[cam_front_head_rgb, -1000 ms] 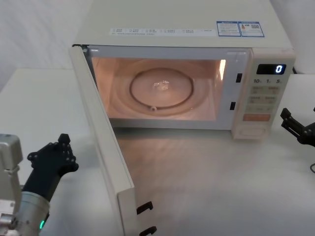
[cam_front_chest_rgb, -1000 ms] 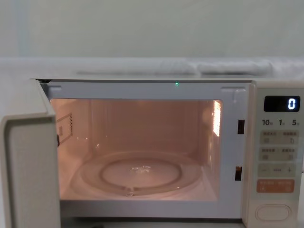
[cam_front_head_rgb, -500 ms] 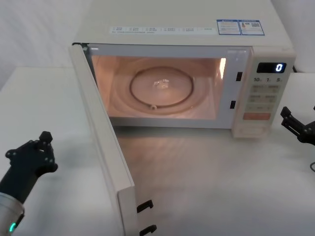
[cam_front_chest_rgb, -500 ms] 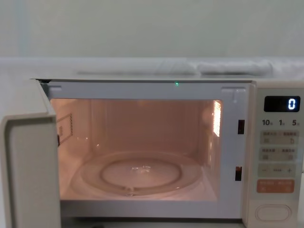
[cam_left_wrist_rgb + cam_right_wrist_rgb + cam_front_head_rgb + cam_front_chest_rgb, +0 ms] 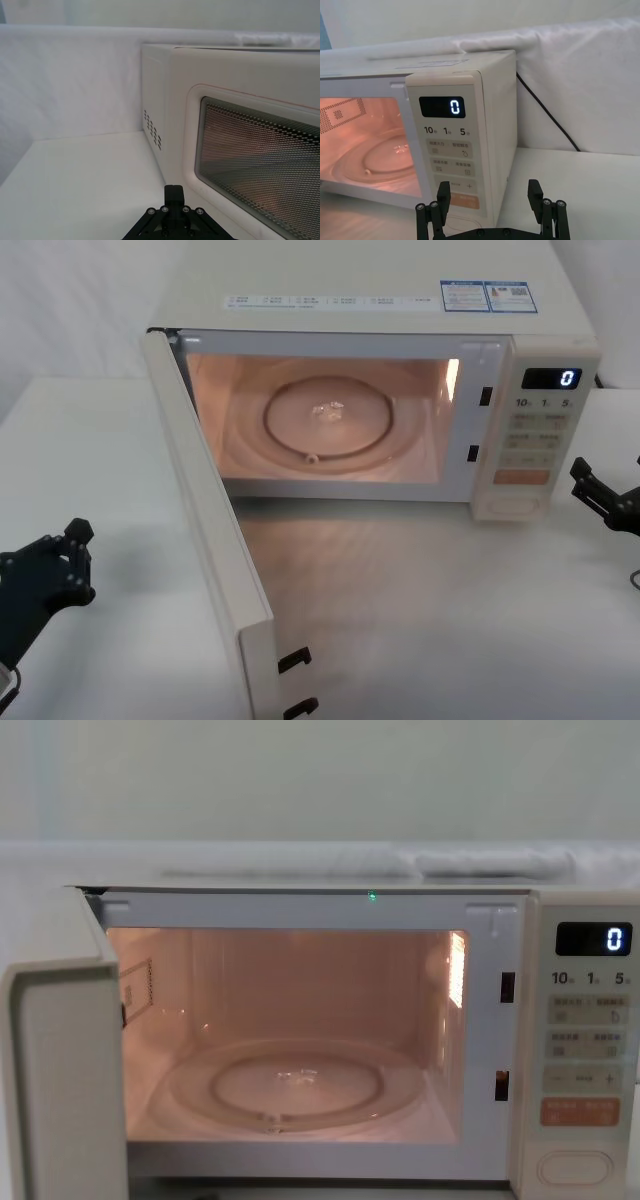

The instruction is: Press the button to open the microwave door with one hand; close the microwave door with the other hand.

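Push the open microwave door (image 5: pixel 205 540) on its outer face with the left end effector (image 5: pixel 45 575), fingers closed; the right end effector (image 5: pixel 607 502), fingers apart, idles.

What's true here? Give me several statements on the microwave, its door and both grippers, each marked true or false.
1. The microwave door stands wide open. True.
2. The display reads 5. False: it reads 0.
3. The left gripper presses on the door. False: it hangs apart from it, on the door's outer side.
4. The right gripper sits beside the control panel with its jaws open. True.
5. The cavity is lit, with a bare glass turntable. True.
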Action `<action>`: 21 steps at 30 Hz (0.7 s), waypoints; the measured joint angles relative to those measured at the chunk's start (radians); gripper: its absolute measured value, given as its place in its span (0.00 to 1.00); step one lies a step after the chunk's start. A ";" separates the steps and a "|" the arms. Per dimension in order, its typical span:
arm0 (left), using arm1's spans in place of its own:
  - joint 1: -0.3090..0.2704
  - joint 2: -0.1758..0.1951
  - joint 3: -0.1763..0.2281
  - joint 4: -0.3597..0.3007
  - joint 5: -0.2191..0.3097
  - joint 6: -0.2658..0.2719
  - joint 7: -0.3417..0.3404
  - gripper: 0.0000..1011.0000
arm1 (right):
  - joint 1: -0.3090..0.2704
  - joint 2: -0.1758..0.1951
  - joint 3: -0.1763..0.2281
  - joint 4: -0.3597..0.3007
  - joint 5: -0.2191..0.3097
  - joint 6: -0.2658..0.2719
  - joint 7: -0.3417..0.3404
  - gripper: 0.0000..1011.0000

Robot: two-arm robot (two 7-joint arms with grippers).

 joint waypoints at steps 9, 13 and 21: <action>0.019 0.028 -0.006 -0.023 -0.072 -0.004 -0.042 0.00 | 0.000 0.000 0.000 0.000 0.000 0.000 0.000 0.99; 0.022 0.039 -0.004 -0.034 -0.101 -0.004 -0.057 0.00 | 0.000 0.000 0.000 0.000 0.000 0.000 0.000 0.99; 0.019 0.074 0.029 -0.049 -0.118 -0.007 -0.077 0.00 | 0.000 0.000 0.000 0.000 0.000 0.000 0.000 0.99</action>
